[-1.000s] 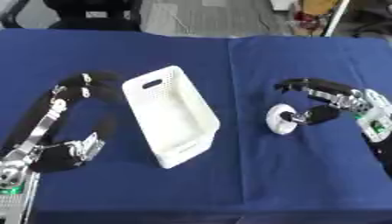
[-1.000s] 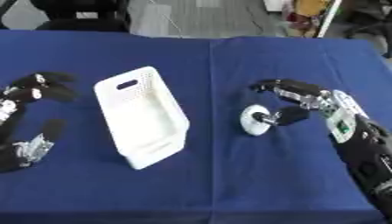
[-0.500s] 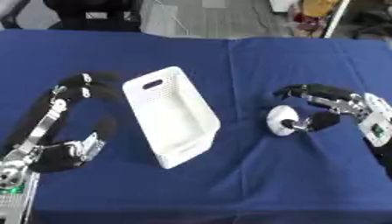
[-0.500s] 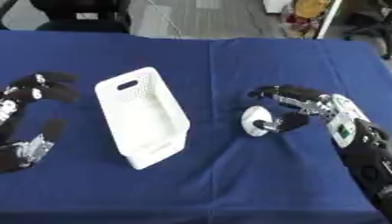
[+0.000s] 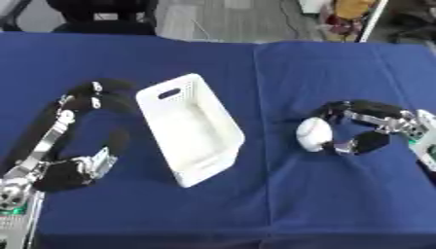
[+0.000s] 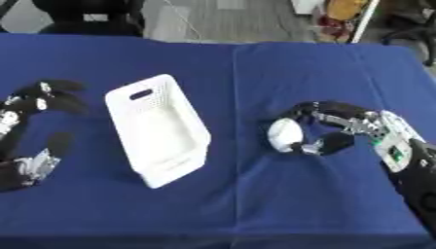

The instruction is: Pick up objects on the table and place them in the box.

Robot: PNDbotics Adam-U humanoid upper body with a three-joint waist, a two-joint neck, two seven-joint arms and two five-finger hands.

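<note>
White ball (image 6: 283, 133) is being reached for on the blue tablecloth (image 5: 340, 204) by the right hand (image 6: 339, 127), with fingers curled over its top and the thumb hooked under its lower right side; the ball is sitting right of centre, well apart from the box. White perforated plastic box (image 5: 191, 127) is being left empty at table centre, lying askew with its handle slot at the far end. Left hand (image 6: 41, 97) is being kept at the left edge, fingers relaxed and slightly spread, nothing being held.
</note>
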